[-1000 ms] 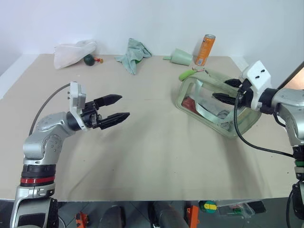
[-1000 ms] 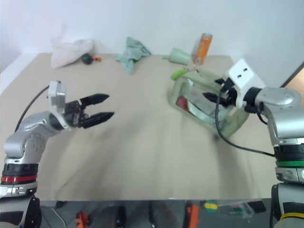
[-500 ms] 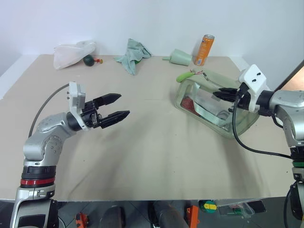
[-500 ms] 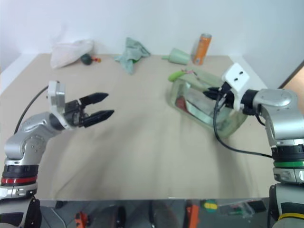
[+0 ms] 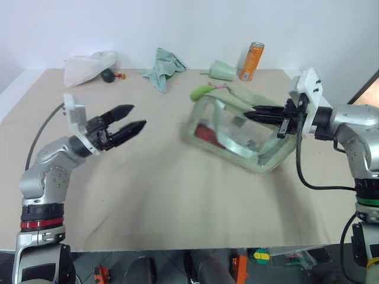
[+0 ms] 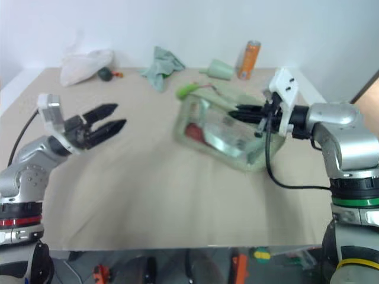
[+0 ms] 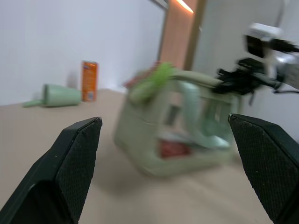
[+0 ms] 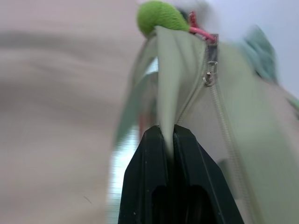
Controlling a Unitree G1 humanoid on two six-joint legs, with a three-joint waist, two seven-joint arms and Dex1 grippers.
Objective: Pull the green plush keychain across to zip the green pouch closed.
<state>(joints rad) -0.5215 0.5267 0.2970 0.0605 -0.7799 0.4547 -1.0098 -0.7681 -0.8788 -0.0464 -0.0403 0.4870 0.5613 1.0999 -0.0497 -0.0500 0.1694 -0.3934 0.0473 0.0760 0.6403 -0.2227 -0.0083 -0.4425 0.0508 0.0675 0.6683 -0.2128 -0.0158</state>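
We've got the right end effector (image 8: 169,140) pinched tight on a fold of the green pouch (image 5: 237,133), right at its top edge by the zipper line, with the black fingers (image 5: 260,113) reaching in from the right side of the tabletop (image 5: 177,201). The pouch sits right of centre on the tabletop and looks tipped, one end lifted under that grip. The left end effector (image 5: 125,126) hangs wide open above the left side of the tabletop, well apart from the pouch and pointing toward it.

Now, the prize: the green plush keychain (image 5: 201,92) sits at the far top corner of the pouch, at the end away from the right end effector, with its red cord (image 8: 198,29) running to the zipper pull (image 8: 209,74). In the right wrist view we see the zipper track run down from that pull beside our fingers, so we judge the pouch not yet zipped.

How will it handle? We reckon the pouch is light and soft-walled: it sags and slides, so it wants one end anchored while the other is drawn. The plush is squashy and fuzzy, easy to pinch but apt to slip; we'd take it across its middle, close to the cord. The cord is thin, so a steady pull along the zipper line suits better than a jerk.
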